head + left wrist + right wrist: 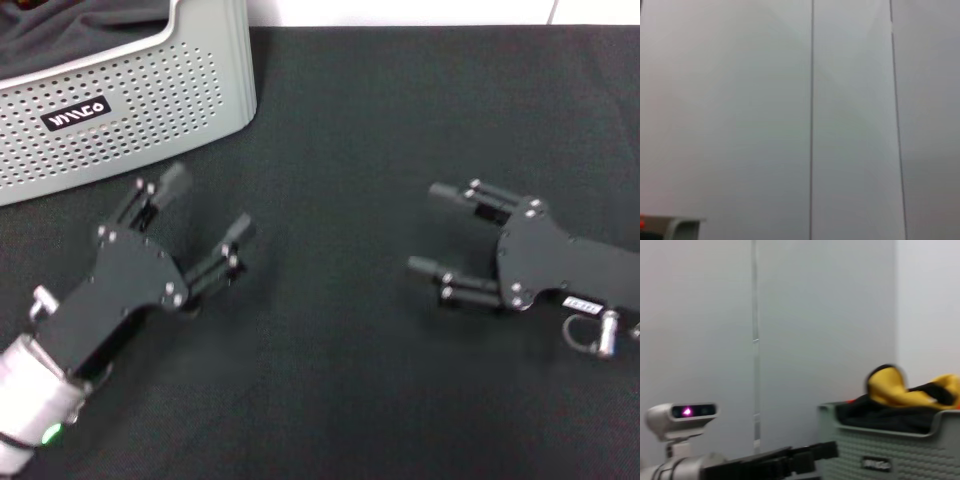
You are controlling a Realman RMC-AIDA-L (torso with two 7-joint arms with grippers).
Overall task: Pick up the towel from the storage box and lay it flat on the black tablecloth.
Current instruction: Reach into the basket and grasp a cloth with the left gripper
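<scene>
The black tablecloth (400, 150) covers the table. The storage box (150, 110) stands at its far left corner, and the towel (895, 387) is heaped inside among dark fabric. The left gripper (200, 215) and the right gripper (440, 235) both move through the air, spread and empty. The left one should probably reach over the rim and pinch a yellow fold. The towel's edges are buried.

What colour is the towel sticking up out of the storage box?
Yellow-orange towel, seen best in the right wrist view.
</scene>
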